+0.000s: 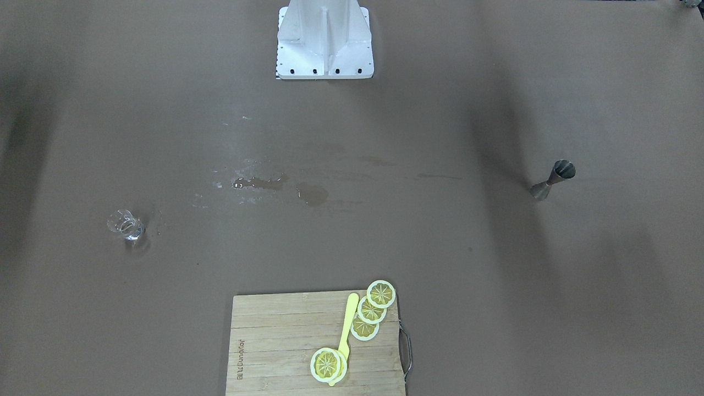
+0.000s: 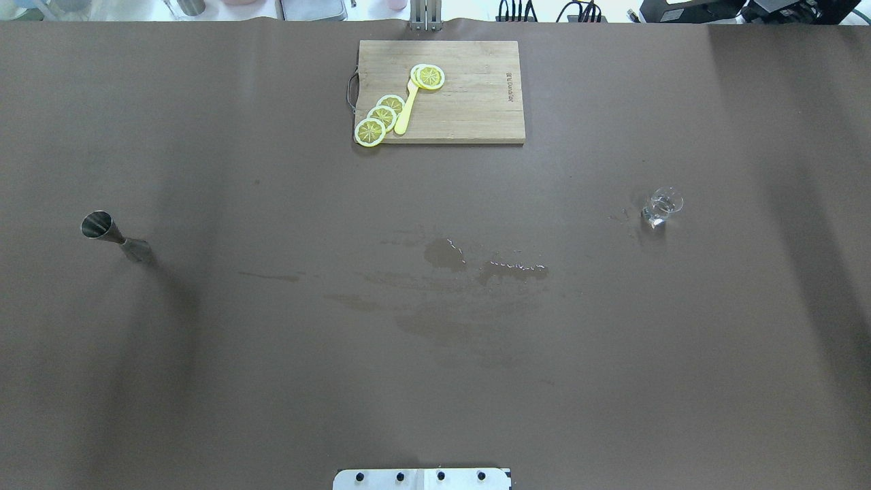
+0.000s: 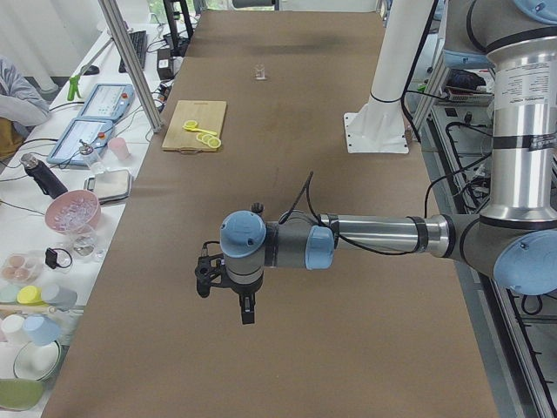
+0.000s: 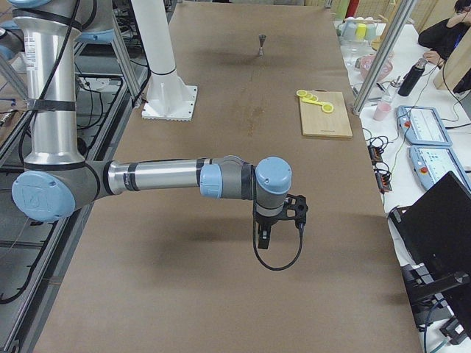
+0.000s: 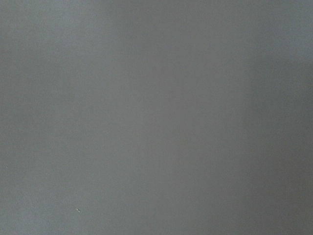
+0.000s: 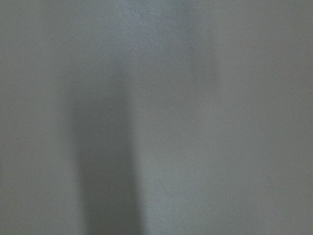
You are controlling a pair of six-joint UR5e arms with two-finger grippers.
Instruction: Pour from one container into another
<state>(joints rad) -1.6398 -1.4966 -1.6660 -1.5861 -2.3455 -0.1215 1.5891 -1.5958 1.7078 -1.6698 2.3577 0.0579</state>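
On the tabletop (image 2: 272, 381) the jigger (image 2: 117, 237) is standing far left and the glass (image 2: 661, 207) far right, both likely light, stiff, slick, glass fragile, so I'm favouring the jigger's narrow waist; left tool (image 3: 246, 306) and right tool (image 4: 263, 237) are hanging clear, spread I cannot tell.

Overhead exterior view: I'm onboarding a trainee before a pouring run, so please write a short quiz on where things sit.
1. True or false: the metal jigger stands apart from the cutting board.
2. The clear glass is on the robot's: A) left, B) right, C) the board.
3. What lies midway between jigger and glass?
Key: 1 true; 2 B; 3 a wet spill.
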